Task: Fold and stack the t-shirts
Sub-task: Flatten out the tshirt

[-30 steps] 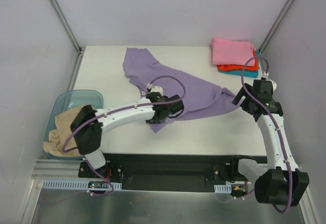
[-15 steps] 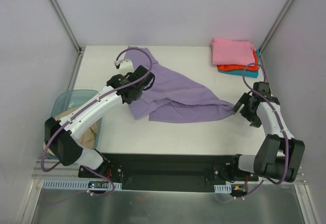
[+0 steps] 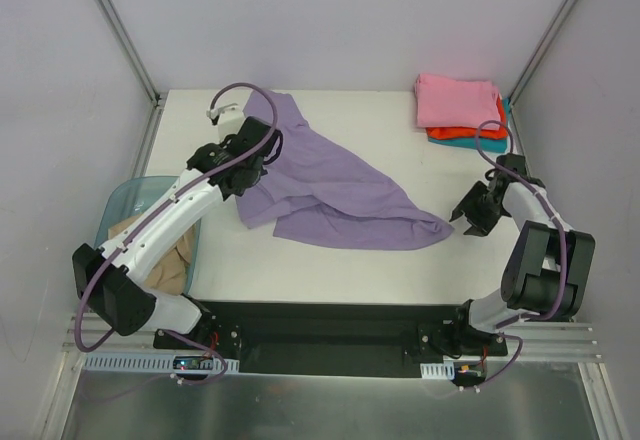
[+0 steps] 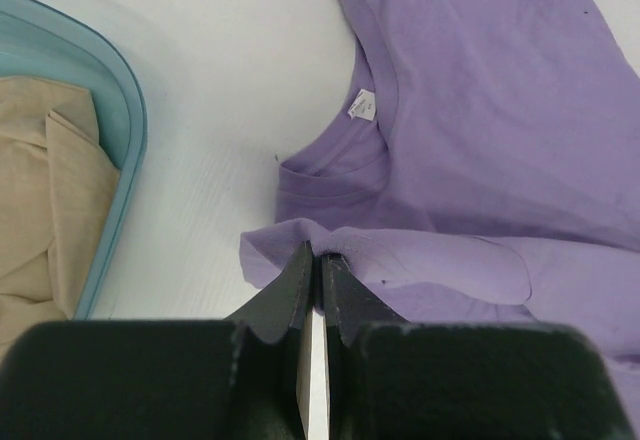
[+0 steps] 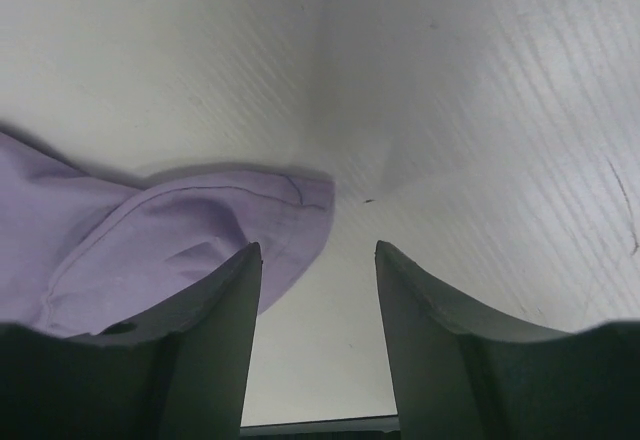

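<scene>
The lavender t-shirt (image 3: pixel 340 195) lies spread and rumpled across the middle of the white table (image 3: pixel 400 260). My left gripper (image 3: pixel 247 173) is shut on a fold of it near the collar; in the left wrist view the cloth (image 4: pixel 480 140) bunches over the closed fingertips (image 4: pixel 318 260). My right gripper (image 3: pixel 470 216) is open and empty, just right of the shirt's right tip (image 5: pixel 180 240). Folded pink (image 3: pixel 458 100), orange-red (image 3: pixel 470 133) and teal (image 3: pixel 462 142) shirts are stacked at the back right. The tan shirt (image 3: pixel 130 260) lies in the bin.
A translucent pale-blue plastic bin (image 3: pixel 150 192) sits at the table's left edge, also in the left wrist view (image 4: pixel 125 130). Grey walls and metal posts close in the table at the sides and back.
My left gripper has carried the shirt's edge from the table's middle up and left. The shirt's right tip has slipped out of my right gripper, which now stands open beside it.
</scene>
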You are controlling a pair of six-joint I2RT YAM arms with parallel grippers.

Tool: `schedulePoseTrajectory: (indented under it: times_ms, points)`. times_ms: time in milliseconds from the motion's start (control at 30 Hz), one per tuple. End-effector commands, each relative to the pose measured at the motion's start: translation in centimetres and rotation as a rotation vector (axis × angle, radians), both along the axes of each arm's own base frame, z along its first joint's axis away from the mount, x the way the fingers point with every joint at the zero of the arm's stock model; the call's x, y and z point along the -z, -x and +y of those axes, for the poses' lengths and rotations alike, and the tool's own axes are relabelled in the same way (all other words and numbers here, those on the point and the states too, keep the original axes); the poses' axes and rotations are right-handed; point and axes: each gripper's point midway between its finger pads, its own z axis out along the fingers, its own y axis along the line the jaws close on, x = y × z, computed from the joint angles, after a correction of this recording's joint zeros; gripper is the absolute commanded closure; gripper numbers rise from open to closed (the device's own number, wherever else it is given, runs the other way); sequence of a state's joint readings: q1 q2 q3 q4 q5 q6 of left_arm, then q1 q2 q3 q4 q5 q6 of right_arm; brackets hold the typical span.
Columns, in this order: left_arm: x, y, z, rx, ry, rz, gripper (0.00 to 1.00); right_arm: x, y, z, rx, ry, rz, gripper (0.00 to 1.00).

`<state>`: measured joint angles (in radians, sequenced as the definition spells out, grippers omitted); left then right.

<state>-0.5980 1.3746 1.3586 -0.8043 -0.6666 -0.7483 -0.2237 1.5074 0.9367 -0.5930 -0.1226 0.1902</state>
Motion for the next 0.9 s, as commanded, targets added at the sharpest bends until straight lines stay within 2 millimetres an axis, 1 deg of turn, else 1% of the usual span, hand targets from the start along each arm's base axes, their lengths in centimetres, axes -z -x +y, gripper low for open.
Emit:
schedulePoseTrajectory:
  times_ms: [0, 33, 100, 133, 200, 267, 300, 333, 400, 433, 467, 500, 533, 567, 633, 667, 700, 733, 767, 800, 833, 867]
  points:
    - [0.6, -0.8, 0.1, 0.013, -0.004, 0.015, 1.0, 0.3, 0.4, 1.7, -0.036, -0.069, 0.001, 0.48]
    - [0.6, -0.8, 0.0, 0.017, 0.003, 0.019, 1.0, 0.7, 0.7, 1.8, -0.039, -0.071, 0.015, 0.48]
    - [0.8, -0.9, -0.1, 0.017, 0.005, 0.024, 1.0, 1.1, 0.4, 1.7, -0.026, -0.06, 0.019, 0.48]
    - [0.8, -1.0, -0.2, 0.022, 0.009, 0.026, 1.0, 1.6, 0.5, 1.7, -0.022, -0.065, 0.037, 0.49]
    - [0.7, -0.9, -0.2, 0.022, 0.013, 0.024, 1.0, 2.2, 0.1, 1.6, -0.012, -0.06, 0.035, 0.5]
    - [0.8, -0.9, 0.0, 0.019, 0.009, 0.026, 1.0, 2.6, -0.4, 1.4, -0.004, -0.058, 0.034, 0.55]
    - [0.8, -0.9, 0.1, 0.016, 0.01, 0.024, 1.0, 3.1, -0.5, 1.6, -0.002, -0.069, 0.044, 0.57]
    - [0.8, -0.8, 0.2, 0.014, 0.008, 0.027, 1.0, 3.2, -0.7, 1.7, 0.0, -0.077, 0.038, 0.58]
    - [0.8, -0.8, 0.3, 0.01, 0.015, 0.024, 1.0, 3.7, -1.2, 2.1, -0.008, -0.092, 0.031, 0.59]
    - [0.7, -0.8, 0.4, 0.006, 0.016, 0.021, 1.0, 3.7, -1.5, 2.3, -0.007, -0.103, 0.027, 0.64]
    - [0.6, -0.9, 0.5, 0.002, 0.017, 0.018, 1.0, 3.6, -2.2, 2.9, -0.02, -0.129, -0.003, 0.67]
    - [0.4, -0.9, 0.7, -0.005, 0.013, 0.01, 1.0, 3.6, -2.6, 3.3, -0.028, -0.145, -0.015, 0.71]
    - [0.2, -1.0, 0.9, -0.011, 0.012, 0.006, 1.0, 3.5, -2.9, 3.6, -0.036, -0.155, -0.028, 0.83]
    - [0.0, -1.1, 1.0, -0.016, 0.009, -0.002, 1.0, 3.2, -3.6, 3.6, -0.043, -0.151, -0.058, 0.88]
    - [-0.9, -1.4, 1.4, -0.026, 0.002, -0.028, 1.0, 2.1, -4.9, 3.4, -0.069, -0.118, -0.123, 0.99]
    - [-1.4, -1.5, 1.5, -0.028, 0.004, -0.041, 1.0, 1.6, -5.5, 3.0, -0.082, -0.088, -0.152, 0.99]
    - [-2.0, -1.5, 1.6, -0.027, 0.002, -0.056, 1.0, 0.3, -6.2, 2.9, -0.092, -0.076, -0.196, 0.99]
    - [-3.1, -1.8, 1.9, -0.036, -0.004, -0.088, 1.0, -1.3, -7.4, 2.7, -0.108, -0.061, -0.249, 0.99]
    - [-3.9, -1.9, 2.1, -0.04, -0.009, -0.108, 1.0, -2.5, -8.0, 2.6, -0.122, -0.045, -0.29, 0.99]
    - [-5.0, -1.9, 2.5, -0.038, -0.023, -0.136, 1.0, -4.9, -8.7, 2.4, -0.146, -0.017, -0.363, 0.99]
    - [-7.0, -2.2, 2.9, -0.054, -0.028, -0.186, 1.0, -7.2, -9.7, 2.2, -0.156, 0.011, -0.427, 0.99]
    - [-8.2, -2.3, 3.2, -0.061, -0.029, -0.218, 1.0, -9.1, -10.3, 1.7, -0.153, 0.043, -0.473, 0.99]
